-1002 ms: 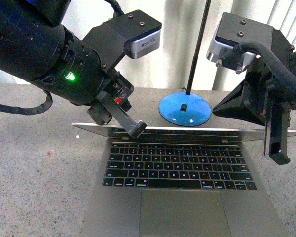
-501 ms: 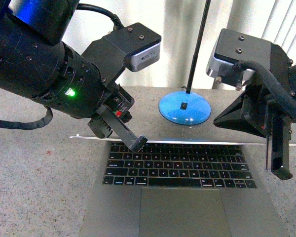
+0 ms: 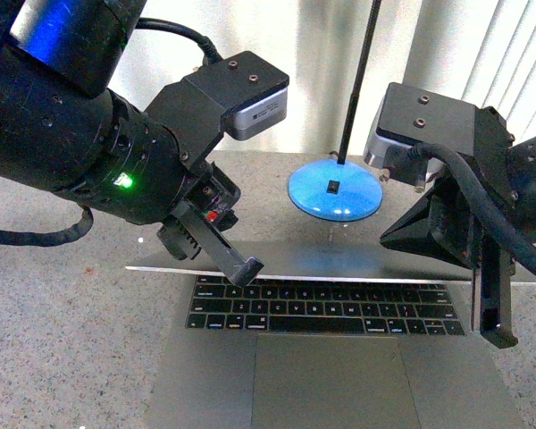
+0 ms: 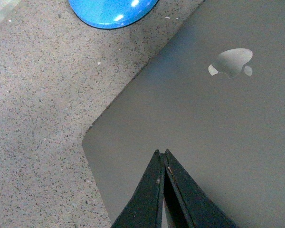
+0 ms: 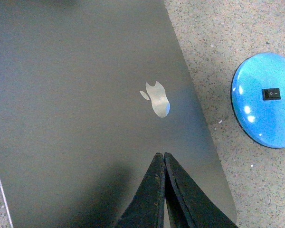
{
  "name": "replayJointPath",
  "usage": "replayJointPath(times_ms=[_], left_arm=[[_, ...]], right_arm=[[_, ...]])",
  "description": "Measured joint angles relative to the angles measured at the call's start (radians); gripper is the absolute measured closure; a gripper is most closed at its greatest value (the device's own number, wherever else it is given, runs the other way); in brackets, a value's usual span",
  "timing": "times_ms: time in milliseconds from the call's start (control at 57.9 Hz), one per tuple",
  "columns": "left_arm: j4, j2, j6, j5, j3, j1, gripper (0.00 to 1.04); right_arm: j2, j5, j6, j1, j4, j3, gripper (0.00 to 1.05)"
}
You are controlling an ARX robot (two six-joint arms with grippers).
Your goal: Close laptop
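The laptop (image 3: 339, 384) sits dead centre on the speckled table (image 3: 62, 340), right in front of the robot. Its base is flat and the lid (image 3: 357, 264) is tipped most of the way down over the keyboard (image 3: 326, 308).

The front view only gets the lid as a thin grey band, so no logo there. Both wrist views look down on the lid's back, and that's where the shiny apple logo (image 4: 231, 61) turns up. The right wrist view also shows the black rocker switch (image 5: 270, 94) on the blue lamp base (image 3: 335, 189) nice and clear. From the front it's just a dark speck. The base sits at 12 o'clock from the laptop, with a thin black pole (image 3: 357, 80) rising off it.

The left gripper (image 3: 247, 269) has its tip at the lid around 10 o'clock of the keyboard. The right gripper (image 3: 498, 335) hangs by the laptop's edge at 3 o'clock. In the wrist views both have their fingers pinched together with nothing between them.

Compared to half a second ago, the lid has dropped further and covers more of the keyboard's top. Both grippers sit lower too.
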Motion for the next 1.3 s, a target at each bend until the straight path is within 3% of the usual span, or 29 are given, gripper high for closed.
replayJointPath(times_ms=[1295], left_arm=[[0.079, 0.04, -0.028, 0.012, -0.09, 0.0, 1.01]], right_arm=[[0.059, 0.008, 0.001, 0.026, 0.052, -0.042, 1.02]])
